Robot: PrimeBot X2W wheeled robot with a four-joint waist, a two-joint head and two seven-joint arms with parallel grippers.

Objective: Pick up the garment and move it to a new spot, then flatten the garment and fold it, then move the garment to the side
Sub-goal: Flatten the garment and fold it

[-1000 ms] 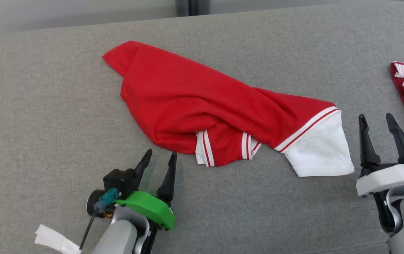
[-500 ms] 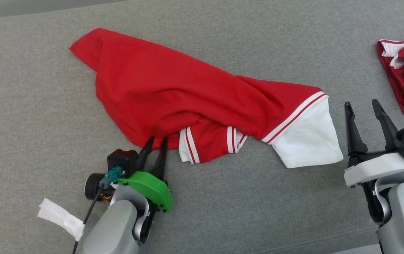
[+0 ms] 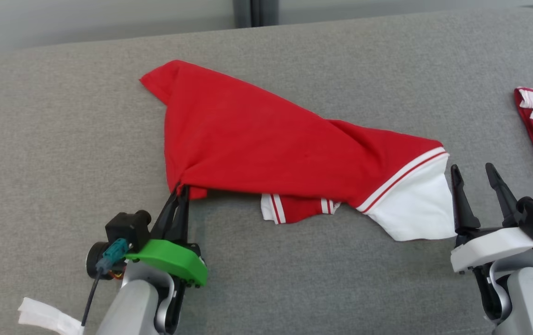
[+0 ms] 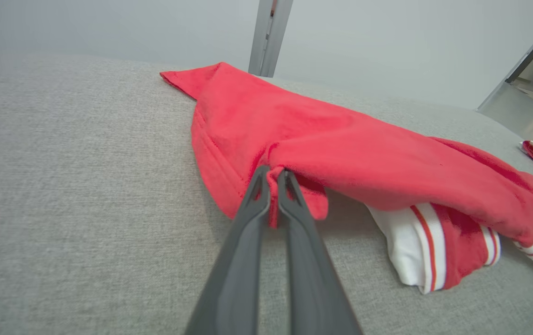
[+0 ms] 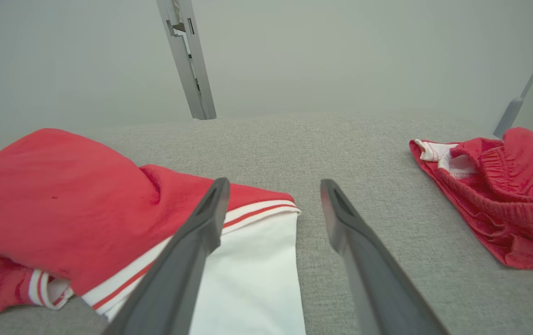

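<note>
1. Left gripper [image 3: 179, 190] pinched tight on the red shirt [image 3: 271, 144], at its near edge. The cloth is rumpled and stretches away beyond the tips.
2. Right gripper [image 3: 472, 168] spread wide, empty; the shirt's white, red-striped end just beside it.

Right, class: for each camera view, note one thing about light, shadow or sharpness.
Head view: soft, even light, with a faint shadow under the garment beside the left gripper. Left wrist view: fingers blur near the lens. Right wrist view: right gripper soft-edged, wall hazy.
</note>
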